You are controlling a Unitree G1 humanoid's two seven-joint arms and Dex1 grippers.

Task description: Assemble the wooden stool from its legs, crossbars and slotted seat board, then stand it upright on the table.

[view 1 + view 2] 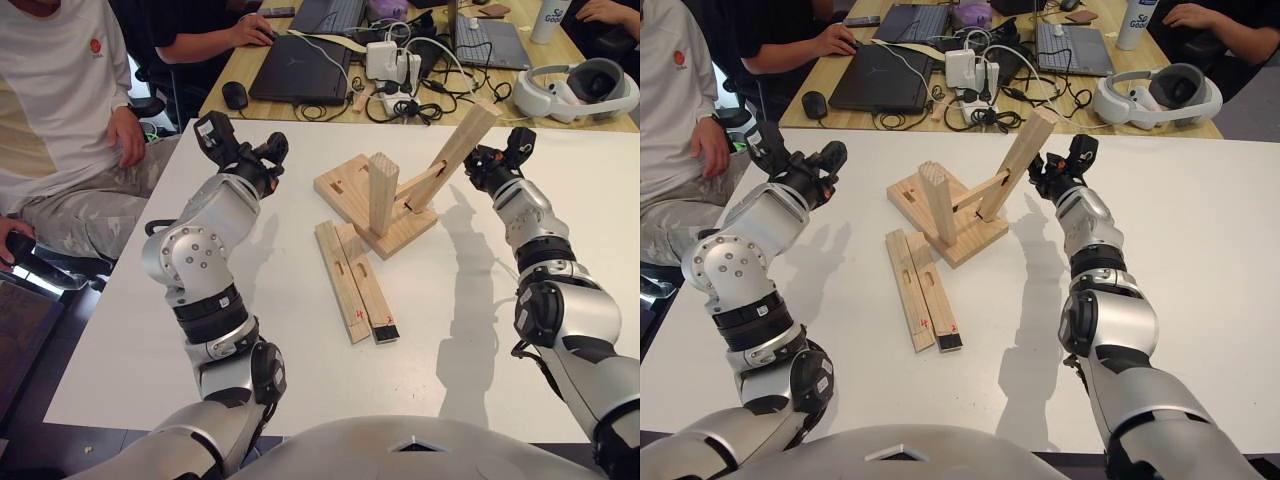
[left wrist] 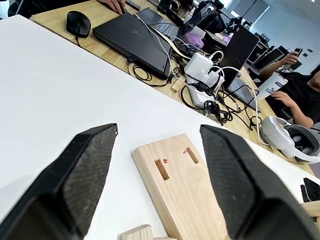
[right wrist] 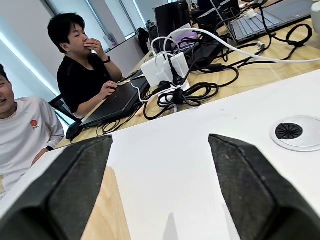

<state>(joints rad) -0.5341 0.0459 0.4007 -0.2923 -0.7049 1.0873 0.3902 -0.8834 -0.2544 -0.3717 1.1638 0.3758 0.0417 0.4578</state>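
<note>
I judge we're mid-assembly. The seat board point(image 1: 338, 188) lies flat at the middle of the table point(image 1: 130, 310) with one leg point(image 1: 383, 190) upright in it. A second leg point(image 1: 462, 140) leans away to the right, joined to the first by a crossbar point(image 1: 422, 183). Two more pieces point(image 1: 355, 285) lie loose just in front of the board.

The right end effector point(image 1: 476, 160) is beside the leaning leg. The right wrist view shows what the head views can't: its fingers point(image 3: 75, 185) are spread wide and grip nothing, with the leg's wood against one of them. The left end effector point(image 1: 250, 150) hovers left of the board, also wide open and empty. Its wrist view shows two empty slots in the board.

Next I'd close the right on the leaning leg and bring it upright into its slot, steadying the board with the left.
</note>
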